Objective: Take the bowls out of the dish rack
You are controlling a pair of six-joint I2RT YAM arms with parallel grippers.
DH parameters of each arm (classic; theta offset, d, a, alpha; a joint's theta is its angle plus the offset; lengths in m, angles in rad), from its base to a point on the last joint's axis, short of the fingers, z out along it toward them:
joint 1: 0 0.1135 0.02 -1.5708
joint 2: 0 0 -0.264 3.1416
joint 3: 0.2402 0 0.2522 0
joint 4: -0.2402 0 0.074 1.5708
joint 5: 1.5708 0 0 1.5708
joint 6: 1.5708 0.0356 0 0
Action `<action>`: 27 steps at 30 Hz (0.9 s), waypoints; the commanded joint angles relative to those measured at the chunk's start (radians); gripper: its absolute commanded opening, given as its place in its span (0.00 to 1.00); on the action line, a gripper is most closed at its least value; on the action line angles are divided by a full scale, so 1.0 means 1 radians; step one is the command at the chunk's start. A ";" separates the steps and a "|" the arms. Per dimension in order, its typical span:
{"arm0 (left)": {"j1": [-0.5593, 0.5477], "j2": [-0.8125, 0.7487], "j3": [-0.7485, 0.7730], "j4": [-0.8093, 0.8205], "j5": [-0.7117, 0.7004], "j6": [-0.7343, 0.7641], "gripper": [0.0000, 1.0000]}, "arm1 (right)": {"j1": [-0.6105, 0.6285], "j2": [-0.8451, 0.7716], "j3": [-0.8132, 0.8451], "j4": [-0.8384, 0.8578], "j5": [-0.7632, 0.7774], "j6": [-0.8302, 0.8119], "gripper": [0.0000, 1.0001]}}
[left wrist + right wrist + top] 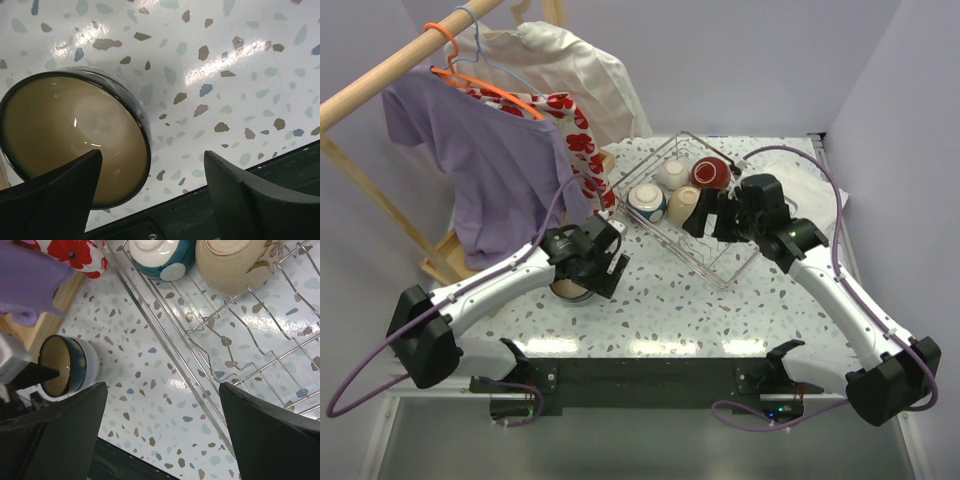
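The silver wire dish rack (735, 262) stands at the back middle of the table and holds a cream bowl (671, 172), a dark red bowl (711, 172), a teal-banded bowl (646, 201) and a beige bowl (683, 203). My right gripper (710, 222) hovers open and empty over the rack's near part; in its wrist view (162, 435) the teal-banded bowl (160, 257) and the beige bowl (235, 262) lie ahead. A dark blue patterned bowl (570, 290) stands upright on the table left of the rack. My left gripper (155, 200) is open just above it, one finger (55, 195) over its rim (70, 135).
A wooden clothes rail (390, 65) with a purple shirt (490, 170), a flowered cloth and a white garment stands at the back left, its wooden base (47, 325) close to the dark blue bowl. A white cloth (810, 185) lies right of the rack.
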 commanded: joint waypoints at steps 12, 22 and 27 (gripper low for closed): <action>0.036 -0.548 -0.268 0.403 -0.265 -0.053 1.00 | -0.044 0.224 0.166 0.075 -0.015 -0.043 0.99; 0.049 -0.773 -0.446 0.557 -0.437 0.066 1.00 | -0.117 0.423 0.320 0.023 0.023 -0.149 0.99; 0.050 -0.774 -0.432 0.545 -0.476 0.068 1.00 | -0.140 0.491 0.353 0.036 0.051 -0.198 0.99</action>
